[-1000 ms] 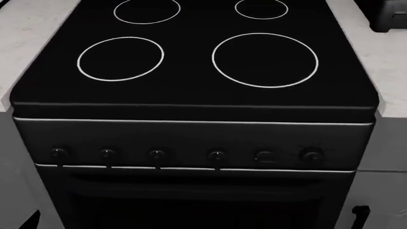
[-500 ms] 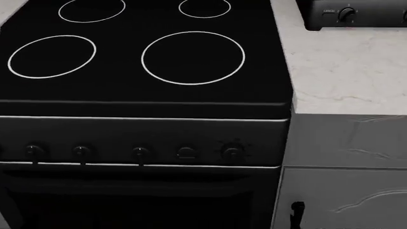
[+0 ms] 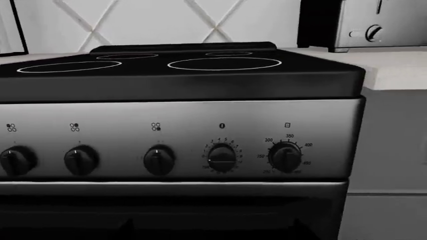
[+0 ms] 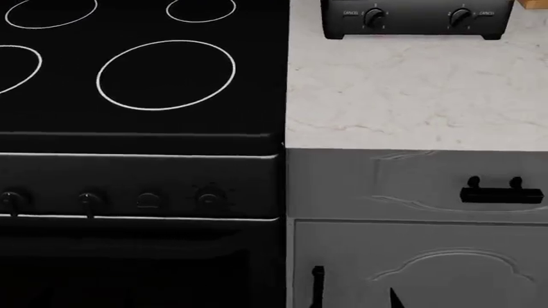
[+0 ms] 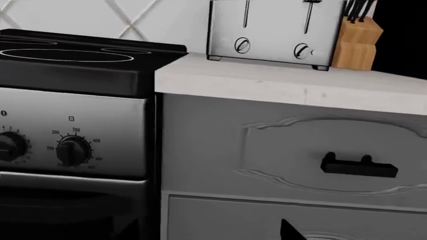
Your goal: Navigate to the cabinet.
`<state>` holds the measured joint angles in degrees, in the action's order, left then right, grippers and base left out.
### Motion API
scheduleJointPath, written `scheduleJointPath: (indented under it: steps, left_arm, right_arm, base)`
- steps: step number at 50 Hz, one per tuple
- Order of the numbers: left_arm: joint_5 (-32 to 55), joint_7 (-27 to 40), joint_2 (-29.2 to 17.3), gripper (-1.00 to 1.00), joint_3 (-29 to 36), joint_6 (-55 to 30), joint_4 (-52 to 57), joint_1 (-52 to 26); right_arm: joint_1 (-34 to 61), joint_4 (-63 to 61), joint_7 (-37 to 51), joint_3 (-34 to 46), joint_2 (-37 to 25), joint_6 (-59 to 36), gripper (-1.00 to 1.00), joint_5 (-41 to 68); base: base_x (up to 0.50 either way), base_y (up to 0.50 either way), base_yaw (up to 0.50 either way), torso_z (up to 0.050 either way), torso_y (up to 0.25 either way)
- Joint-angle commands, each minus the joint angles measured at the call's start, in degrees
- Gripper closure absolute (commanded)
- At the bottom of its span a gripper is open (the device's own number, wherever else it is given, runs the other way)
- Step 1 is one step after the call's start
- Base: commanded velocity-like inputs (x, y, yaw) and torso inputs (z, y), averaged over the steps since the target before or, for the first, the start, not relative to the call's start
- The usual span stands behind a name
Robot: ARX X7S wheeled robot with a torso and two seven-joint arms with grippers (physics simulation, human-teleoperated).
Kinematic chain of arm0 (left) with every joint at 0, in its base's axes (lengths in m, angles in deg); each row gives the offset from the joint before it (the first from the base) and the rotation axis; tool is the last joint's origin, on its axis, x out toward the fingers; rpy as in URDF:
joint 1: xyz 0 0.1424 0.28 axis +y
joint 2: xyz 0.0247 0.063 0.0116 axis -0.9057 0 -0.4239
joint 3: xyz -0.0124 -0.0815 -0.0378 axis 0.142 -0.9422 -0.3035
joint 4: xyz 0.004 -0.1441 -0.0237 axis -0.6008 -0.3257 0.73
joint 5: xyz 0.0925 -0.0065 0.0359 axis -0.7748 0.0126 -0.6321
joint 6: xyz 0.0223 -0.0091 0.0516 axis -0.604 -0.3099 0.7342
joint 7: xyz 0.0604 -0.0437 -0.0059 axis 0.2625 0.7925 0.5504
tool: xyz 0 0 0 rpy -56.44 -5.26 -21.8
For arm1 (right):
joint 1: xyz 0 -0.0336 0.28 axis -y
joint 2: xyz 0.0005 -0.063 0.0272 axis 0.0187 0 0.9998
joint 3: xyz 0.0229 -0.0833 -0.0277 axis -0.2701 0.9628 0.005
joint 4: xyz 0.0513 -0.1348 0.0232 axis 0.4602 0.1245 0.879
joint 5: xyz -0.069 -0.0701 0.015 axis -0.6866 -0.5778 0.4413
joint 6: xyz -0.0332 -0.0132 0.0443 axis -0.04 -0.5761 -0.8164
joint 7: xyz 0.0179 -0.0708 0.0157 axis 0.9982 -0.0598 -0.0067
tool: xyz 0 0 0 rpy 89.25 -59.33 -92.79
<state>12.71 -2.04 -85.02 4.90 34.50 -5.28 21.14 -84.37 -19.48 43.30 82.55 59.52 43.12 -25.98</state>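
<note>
The cabinet [image 4: 411, 186] is a narrow grey unit to the right of the black oven [image 4: 137, 179]. Its drawer carries a short black bar pull [image 4: 501, 192]. Below it the arched-panel door has a vertical black handle [image 4: 317, 285]. A cream marble top [image 4: 411, 96] covers it. The right wrist view faces the cabinet [image 5: 280, 150] and its pull [image 5: 358, 166] from close by. My right gripper [image 5: 211, 227] is open, its dark tips wide apart with nothing between. My left gripper [image 3: 213, 225] is open in front of the oven [image 3: 180, 135], its tips faint against the dark door.
A silver toaster [image 4: 417, 18] stands at the back of the marble top, with a wooden knife block [image 5: 357, 42] beside it. The oven's knob row [image 3: 220, 159] and glass hob [image 4: 163, 74] fill the left. A white tiled wall [image 5: 133, 20] rises behind.
The head view has slid to the right. The oven has shifted from the middle to the left of the frame. The cabinet's drawer pull has come into view.
</note>
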Motion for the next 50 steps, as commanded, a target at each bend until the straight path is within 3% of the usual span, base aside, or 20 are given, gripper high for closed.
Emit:
scheduleJointPath:
  steps: [1,50]
  left_arm:
    - [0.0,0.2,-0.2,-1.00,0.3,0.2,0.0,0.0]
    - [0.7,1.0,-0.7,-1.00,1.2,0.5,-0.4,-0.4]
  right_arm:
    - [0.1,0.1,0.1,0.3,-0.2,0.1,-1.00,0.2]
    - [0.3,0.2,0.9,1.0,-0.8,0.4,-1.00,0.9]
  base:
    - [-0.03,-0.50,0.00,0.000,0.000]
    - [-0.02,-0.50,0.00,0.000,0.000]
